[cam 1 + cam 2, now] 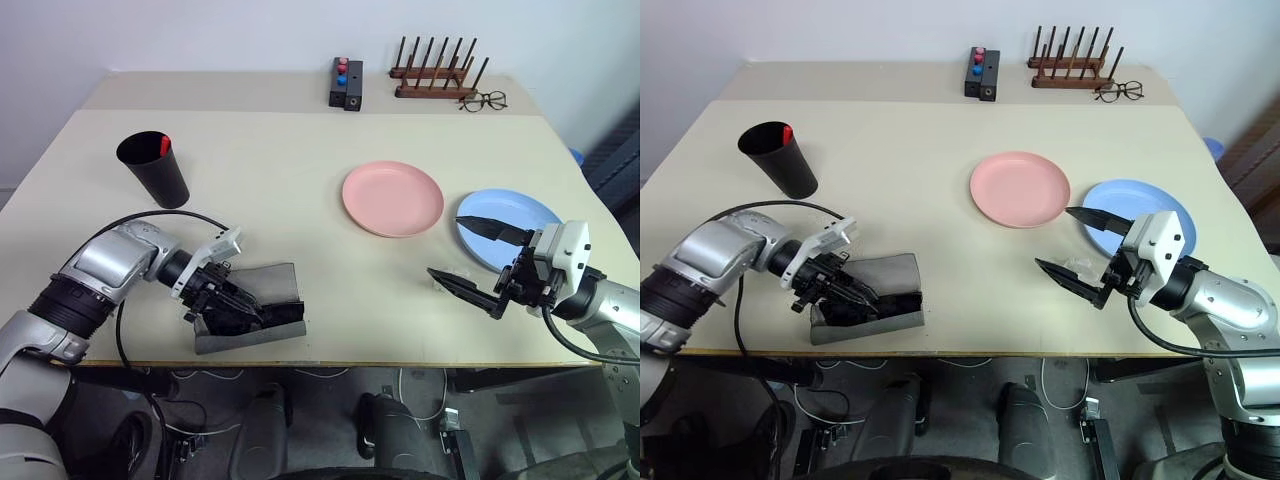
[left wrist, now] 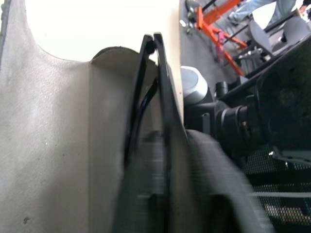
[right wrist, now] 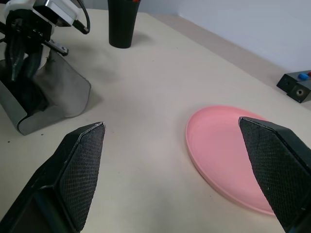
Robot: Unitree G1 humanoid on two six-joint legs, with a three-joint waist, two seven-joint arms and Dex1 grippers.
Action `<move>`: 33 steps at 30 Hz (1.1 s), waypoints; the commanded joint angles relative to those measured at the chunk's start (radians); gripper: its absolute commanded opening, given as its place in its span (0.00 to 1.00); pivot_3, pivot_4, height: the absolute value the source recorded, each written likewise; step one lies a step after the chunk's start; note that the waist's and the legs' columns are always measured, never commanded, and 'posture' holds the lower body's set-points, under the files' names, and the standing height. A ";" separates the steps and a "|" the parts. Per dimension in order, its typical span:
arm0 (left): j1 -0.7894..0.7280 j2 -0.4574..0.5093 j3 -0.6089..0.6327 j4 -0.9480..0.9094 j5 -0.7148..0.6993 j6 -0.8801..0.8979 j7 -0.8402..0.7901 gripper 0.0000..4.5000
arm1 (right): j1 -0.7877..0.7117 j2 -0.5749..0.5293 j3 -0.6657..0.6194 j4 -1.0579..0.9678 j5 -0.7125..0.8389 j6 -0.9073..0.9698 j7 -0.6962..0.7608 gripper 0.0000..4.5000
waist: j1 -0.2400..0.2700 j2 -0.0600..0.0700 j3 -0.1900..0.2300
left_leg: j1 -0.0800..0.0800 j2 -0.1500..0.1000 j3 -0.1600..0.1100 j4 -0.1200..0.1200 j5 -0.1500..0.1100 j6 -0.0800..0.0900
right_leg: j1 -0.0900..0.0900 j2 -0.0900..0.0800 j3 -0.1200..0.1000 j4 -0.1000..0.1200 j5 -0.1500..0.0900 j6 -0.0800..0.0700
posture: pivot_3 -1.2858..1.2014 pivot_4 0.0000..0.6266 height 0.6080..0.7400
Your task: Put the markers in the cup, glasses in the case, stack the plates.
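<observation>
The grey case [image 1: 268,284] lies open near the table's front edge, lid flap raised. The black glasses [image 2: 160,87] rest inside it, folded, along the lining. My left gripper [image 1: 222,300] reaches into the case from the left, right at the glasses. The black cup [image 1: 152,170] stands at the far left with a red-capped marker [image 1: 164,146] in it. The pink plate [image 1: 392,198] and the blue plate [image 1: 510,212] lie side by side, apart. My right gripper [image 1: 446,246] hovers open and empty over the table by the blue plate's near left rim.
At the back stand a small black box [image 1: 346,82] with red and blue knobs, a wooden peg rack [image 1: 435,72] and wire-framed spectacles [image 1: 484,100]. A black cable [image 1: 150,220] loops from my left forearm over the table.
</observation>
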 commanded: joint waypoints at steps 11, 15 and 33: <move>-0.034 0.048 -0.022 0.028 -0.020 0.018 -0.005 0.99 | -0.022 0.000 -0.013 -0.025 0.014 -0.010 -0.002 1.00 | 0.000 0.000 0.000 | 0.001 0.000 0.000 0.000 0.000 0.000 | 0.001 0.000 0.000 0.000 0.000 0.000 | 0.52 0.24 1.00; -0.017 0.060 -0.012 -0.002 0.009 -0.005 -0.005 0.99 | -0.024 0.001 -0.013 -0.024 0.015 -0.010 0.000 1.00 | -0.001 0.000 0.000 | 0.001 0.000 0.000 0.000 0.000 0.000 | 0.000 0.000 0.000 0.000 0.000 0.000 | 0.52 0.24 1.00; -0.015 0.104 -0.014 -0.083 -0.018 -0.122 -0.005 0.99 | -0.028 0.005 -0.009 -0.020 0.010 -0.010 -0.005 1.00 | 0.001 0.000 0.000 | 0.000 0.000 0.000 -0.001 -0.001 -0.001 | 0.000 0.000 0.000 -0.001 0.000 0.000 | 0.52 0.24 1.00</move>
